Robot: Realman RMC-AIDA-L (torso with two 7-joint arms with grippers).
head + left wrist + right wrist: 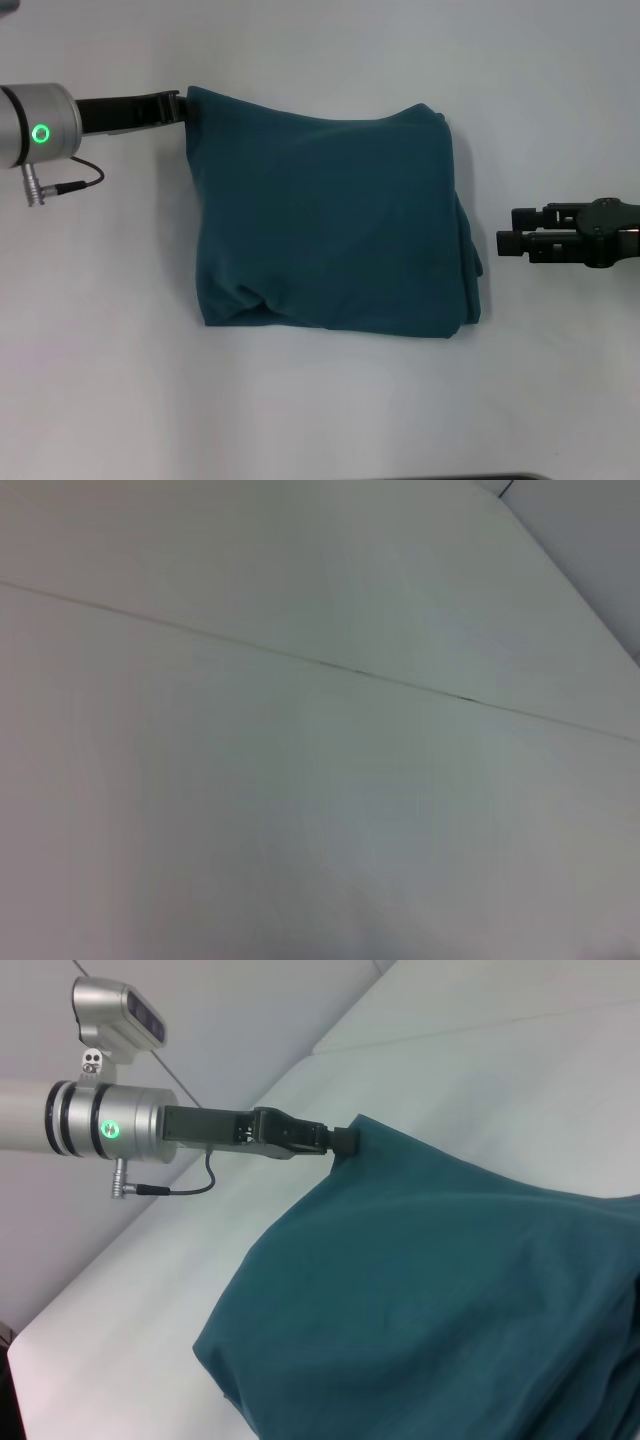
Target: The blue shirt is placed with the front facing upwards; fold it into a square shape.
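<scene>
The blue shirt (330, 230) lies folded into a rough square in the middle of the white table, plain teal side up with no lettering showing. Its far left corner is lifted slightly off the table, and my left gripper (178, 105) is shut on that corner. The right wrist view shows the same pinch, with the left gripper (343, 1140) holding the shirt (450, 1290) while the cloth drapes down from it. My right gripper (505, 230) hovers open just beyond the shirt's right edge, touching nothing. Layered fabric edges show along that right side.
The white table (320, 420) spreads on all sides of the shirt. A thin seam (330, 663) crosses the tabletop in the left wrist view. A cable (80, 183) hangs from the left wrist.
</scene>
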